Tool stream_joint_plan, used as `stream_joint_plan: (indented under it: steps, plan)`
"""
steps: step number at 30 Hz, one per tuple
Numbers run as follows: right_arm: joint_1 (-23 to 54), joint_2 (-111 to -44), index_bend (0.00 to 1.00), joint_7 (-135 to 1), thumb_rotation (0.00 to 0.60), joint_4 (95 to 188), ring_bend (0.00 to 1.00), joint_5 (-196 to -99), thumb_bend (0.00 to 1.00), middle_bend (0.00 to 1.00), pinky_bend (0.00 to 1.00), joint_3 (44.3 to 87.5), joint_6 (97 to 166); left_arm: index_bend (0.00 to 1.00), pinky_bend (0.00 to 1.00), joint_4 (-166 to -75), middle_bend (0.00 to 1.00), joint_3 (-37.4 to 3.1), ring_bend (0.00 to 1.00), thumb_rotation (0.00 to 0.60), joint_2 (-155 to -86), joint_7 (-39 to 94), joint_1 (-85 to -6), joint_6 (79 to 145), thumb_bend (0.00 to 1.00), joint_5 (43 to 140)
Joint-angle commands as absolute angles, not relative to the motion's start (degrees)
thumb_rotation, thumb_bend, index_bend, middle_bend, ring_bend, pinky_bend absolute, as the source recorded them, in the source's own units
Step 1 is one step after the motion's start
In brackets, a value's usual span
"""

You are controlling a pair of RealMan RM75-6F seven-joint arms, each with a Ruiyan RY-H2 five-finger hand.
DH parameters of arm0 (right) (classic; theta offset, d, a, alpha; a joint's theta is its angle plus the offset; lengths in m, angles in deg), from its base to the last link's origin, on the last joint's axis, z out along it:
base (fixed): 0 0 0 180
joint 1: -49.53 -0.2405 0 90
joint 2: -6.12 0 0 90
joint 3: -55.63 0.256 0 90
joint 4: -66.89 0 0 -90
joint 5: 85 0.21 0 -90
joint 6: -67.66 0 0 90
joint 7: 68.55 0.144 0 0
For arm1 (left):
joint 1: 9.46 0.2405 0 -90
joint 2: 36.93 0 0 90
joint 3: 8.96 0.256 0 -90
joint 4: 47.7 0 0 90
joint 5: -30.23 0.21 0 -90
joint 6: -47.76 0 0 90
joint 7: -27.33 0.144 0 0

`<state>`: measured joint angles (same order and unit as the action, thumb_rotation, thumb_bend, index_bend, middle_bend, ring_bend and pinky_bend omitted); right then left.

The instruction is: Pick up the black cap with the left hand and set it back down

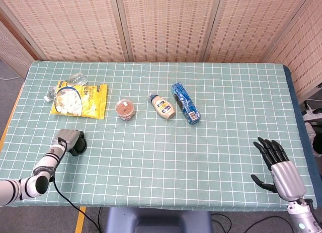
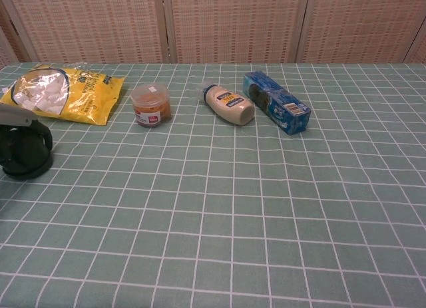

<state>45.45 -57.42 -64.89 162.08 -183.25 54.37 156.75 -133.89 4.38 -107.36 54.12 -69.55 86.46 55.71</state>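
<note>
The black cap (image 2: 25, 153) sits near the counter's (image 1: 166, 147) front-left edge, below the yellow snack bag (image 1: 80, 98). The left robot hand (image 1: 67, 141) wraps over it, fingers closed around its top. The right robot hand (image 1: 279, 168) rests open, fingers spread, at the front-right corner.
</note>
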Motion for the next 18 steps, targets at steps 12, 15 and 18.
stream_joint_plan:
  steps: [12,15,18]
  plan:
    - [45.39,-57.51,0.00,-65.38,0.600,162.13,0.00,-183.38,0.16,0.00,0.00,54.19,156.42,0.72,0.79,-134.93,0.73,0.81,0.70,0.600,-106.31,50.14,-65.62,88.79,0.37,61.89]
    - [45.34,-57.53,0.00,-65.38,0.600,162.16,0.00,-183.23,0.16,0.00,0.00,54.24,156.29,0.74,0.81,-135.36,0.75,-1.38,0.72,0.600,-105.69,46.50,-64.05,88.46,0.38,64.85]
    - [45.28,-57.56,0.00,-65.37,0.600,162.17,0.00,-183.19,0.16,0.00,0.00,54.26,156.18,0.76,0.82,-135.76,0.78,-4.41,0.74,0.600,-105.18,41.10,-61.78,88.74,0.39,68.82]
